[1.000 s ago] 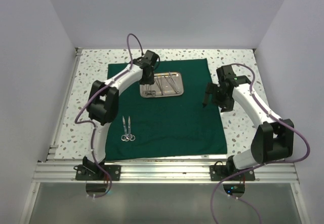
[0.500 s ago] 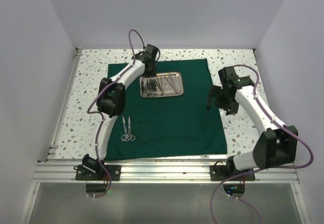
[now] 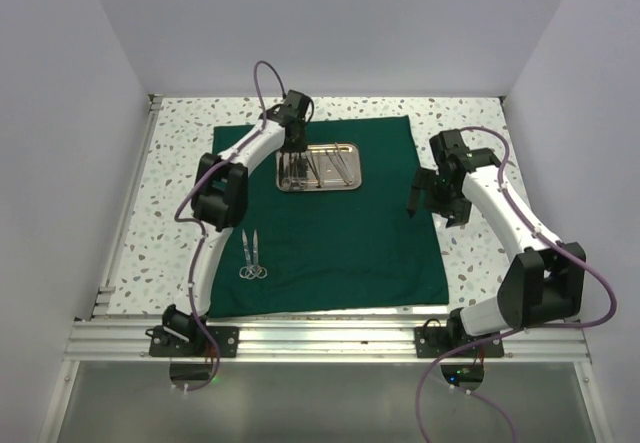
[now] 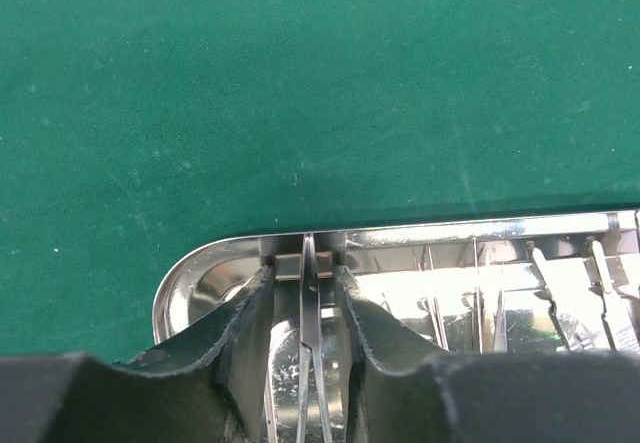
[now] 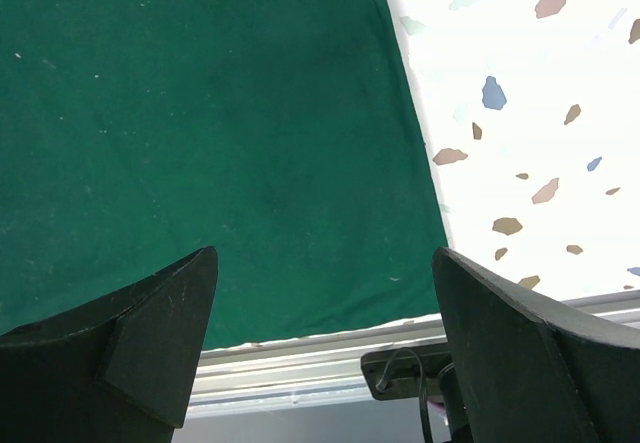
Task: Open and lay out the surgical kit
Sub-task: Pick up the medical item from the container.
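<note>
Kit, surgical, part laid out. Large dark green cloth wrap (image 3: 340, 243) lies flat on the white speckled table (image 3: 180, 143). Small shiny rectangular steel tray (image 3: 320, 189) sits at the cloth's far middle, and two silver scissors (image 3: 252, 260) lie near left. We judge unloading to be in hand. The left gripper (image 4: 305, 275), about a quarter open, straddles a slim silver instrument (image 4: 312, 333) at the tray's left end without pinching it. Next it must close and lift. The right gripper (image 5: 322, 263) hangs spread wide and empty over the cloth's right edge. Only the left wrist view shows us that gap; the overhead view hides it.
</note>
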You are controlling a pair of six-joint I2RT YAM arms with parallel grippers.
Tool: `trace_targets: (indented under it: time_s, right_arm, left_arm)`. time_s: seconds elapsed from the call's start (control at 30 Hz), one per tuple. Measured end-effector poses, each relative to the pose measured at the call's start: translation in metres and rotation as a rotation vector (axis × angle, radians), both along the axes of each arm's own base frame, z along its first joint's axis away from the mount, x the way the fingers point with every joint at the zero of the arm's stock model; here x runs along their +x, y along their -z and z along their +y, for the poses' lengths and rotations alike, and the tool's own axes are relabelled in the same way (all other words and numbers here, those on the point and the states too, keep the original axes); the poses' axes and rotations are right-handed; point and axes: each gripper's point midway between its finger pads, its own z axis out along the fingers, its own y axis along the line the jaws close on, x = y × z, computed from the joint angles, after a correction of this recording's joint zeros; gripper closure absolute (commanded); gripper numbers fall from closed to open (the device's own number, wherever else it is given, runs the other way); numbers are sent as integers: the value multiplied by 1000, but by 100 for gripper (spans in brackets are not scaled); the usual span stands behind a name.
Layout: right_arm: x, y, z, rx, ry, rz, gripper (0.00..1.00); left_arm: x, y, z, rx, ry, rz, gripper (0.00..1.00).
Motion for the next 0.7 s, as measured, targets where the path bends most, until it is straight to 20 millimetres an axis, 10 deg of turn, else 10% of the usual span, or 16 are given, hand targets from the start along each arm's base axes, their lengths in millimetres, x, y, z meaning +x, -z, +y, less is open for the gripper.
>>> trace_targets:
  time_s: [0.4, 0.7]
  right_arm:
    - [4, 8, 1, -4, 2, 29, 7]
    - [13, 9, 3, -4, -6, 21, 7]
  left_arm:
    - [1, 1, -2, 11, 15, -41, 100]
    - [4, -4, -5, 7, 23, -23, 100]
